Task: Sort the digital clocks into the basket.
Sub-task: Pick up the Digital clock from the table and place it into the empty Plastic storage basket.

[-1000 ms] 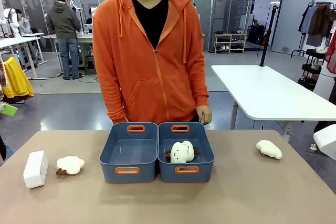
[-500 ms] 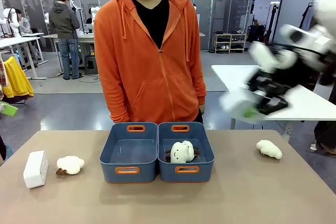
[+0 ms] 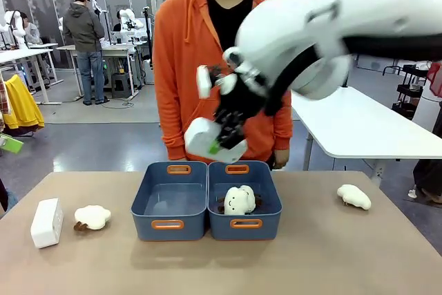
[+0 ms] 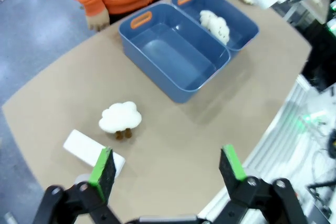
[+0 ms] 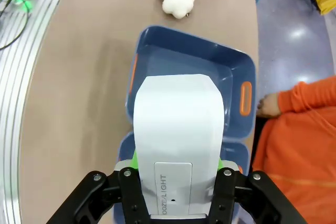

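My right gripper [image 3: 219, 144] is shut on a white digital clock [image 3: 206, 139] and holds it in the air over the near ends of two slate-blue baskets. In the right wrist view this clock [image 5: 178, 124] hangs between the fingers [image 5: 126, 182] above the empty basket [image 5: 144, 38]. The empty left basket [image 3: 169, 224] stands beside the right basket [image 3: 246, 224], which holds a white plush toy [image 3: 239, 200]. A second white clock [image 3: 47, 222] lies at the table's left end. My left gripper [image 4: 167, 166] stands open high above that clock [image 4: 86, 149].
One plush toy [image 3: 92, 217] lies next to the left clock and another [image 3: 353, 196] at the right of the table. A person in an orange hoodie [image 3: 183, 67] stands right behind the baskets, one hand [image 5: 268, 103] near the empty basket's far end.
My right arm has swung in from the right with the clock and now holds it over the baskets. The person has shifted a little to the right.
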`<state>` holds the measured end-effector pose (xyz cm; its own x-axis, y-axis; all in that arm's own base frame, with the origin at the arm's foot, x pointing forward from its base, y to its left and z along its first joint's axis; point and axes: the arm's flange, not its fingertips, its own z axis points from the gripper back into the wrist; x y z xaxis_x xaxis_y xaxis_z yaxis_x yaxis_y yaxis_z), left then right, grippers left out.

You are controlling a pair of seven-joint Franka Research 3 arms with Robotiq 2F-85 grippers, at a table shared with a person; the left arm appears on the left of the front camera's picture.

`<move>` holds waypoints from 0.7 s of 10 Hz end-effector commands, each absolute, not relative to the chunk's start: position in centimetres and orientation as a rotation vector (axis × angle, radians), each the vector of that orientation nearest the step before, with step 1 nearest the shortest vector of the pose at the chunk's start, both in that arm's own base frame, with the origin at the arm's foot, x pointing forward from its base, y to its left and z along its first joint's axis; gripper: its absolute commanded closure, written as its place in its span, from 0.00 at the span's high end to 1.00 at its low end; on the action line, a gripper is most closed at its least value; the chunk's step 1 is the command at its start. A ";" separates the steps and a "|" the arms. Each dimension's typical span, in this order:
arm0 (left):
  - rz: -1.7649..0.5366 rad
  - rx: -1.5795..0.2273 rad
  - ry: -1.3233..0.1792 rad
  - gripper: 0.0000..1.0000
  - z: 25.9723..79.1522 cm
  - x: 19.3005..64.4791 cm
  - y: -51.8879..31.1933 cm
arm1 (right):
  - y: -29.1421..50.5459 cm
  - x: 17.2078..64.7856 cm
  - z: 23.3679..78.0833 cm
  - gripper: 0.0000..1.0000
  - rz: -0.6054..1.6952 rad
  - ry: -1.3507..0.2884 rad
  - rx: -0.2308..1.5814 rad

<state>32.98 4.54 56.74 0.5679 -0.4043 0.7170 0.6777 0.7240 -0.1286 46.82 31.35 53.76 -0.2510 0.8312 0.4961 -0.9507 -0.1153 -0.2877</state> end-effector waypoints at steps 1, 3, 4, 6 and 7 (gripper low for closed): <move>-0.680 -0.428 -0.719 1.00 56.8 33.1 4.8 | 36.8 48.9 51.9 0.00 1.622 -0.590 0.197; -0.680 -0.428 -0.719 1.00 56.8 33.1 4.8 | 41.6 49.8 47.8 0.00 1.591 -0.539 0.131; -0.680 -0.428 -0.719 1.00 56.8 33.1 4.8 | 43.5 50.5 45.3 0.00 1.585 -0.535 0.118; -0.680 -0.428 -0.719 1.00 56.8 33.1 4.8 | 45.2 50.6 42.6 0.00 1.546 -0.483 0.135; -0.680 -0.428 -0.719 1.00 56.8 33.1 4.8 | 45.5 50.8 41.2 0.00 1.532 -0.470 0.146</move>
